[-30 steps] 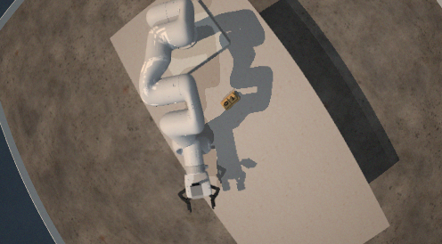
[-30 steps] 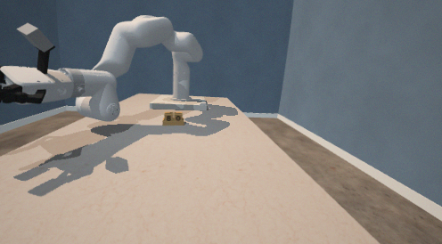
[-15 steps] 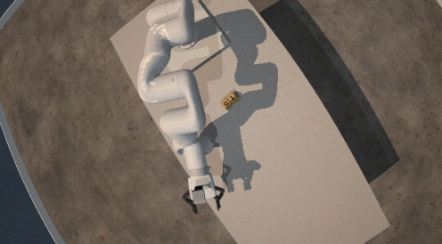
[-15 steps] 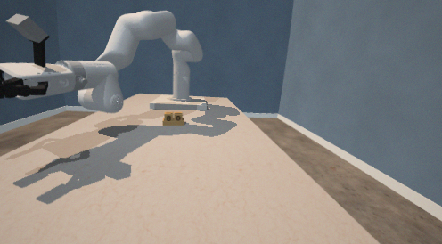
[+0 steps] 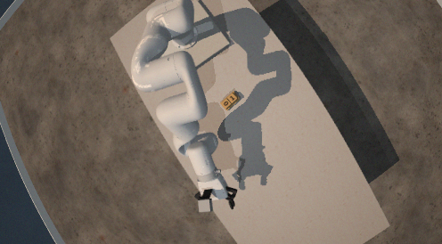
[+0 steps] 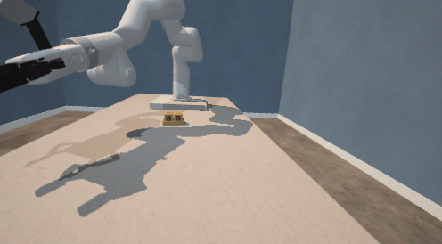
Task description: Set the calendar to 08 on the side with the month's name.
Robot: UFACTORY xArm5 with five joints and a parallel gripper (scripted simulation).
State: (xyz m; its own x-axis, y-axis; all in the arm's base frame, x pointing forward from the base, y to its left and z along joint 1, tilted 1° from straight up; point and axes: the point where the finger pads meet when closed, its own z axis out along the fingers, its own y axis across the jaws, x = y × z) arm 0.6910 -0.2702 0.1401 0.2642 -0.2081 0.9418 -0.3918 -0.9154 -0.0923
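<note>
Near the front edge of the table: the gripper (image 5: 217, 198) hangs in the air, high above the surface, at the left side in the exterior view.
Gripper state: the black fingers (image 5: 231, 199) are spread to their full width, and nothing is between them.
Arm: the white arm (image 5: 184, 101) stretches from its base forward and bends several times; its shadow falls on the table (image 6: 249, 191).
Calendar: a small yellow tray (image 6: 173, 124) lies flat on the table, well apart from the gripper, just in front of the arm's base plate (image 6: 157, 106).
Cubes: two cubes (image 6: 173, 118) stand side by side in the tray, touching each other.
Digits: from the top the upper faces read about 0 and 1; the side faces are too small to read surely.
Far end: blue walls (image 6: 356, 57) and a brown floor (image 6: 339, 177) around the table.
</note>
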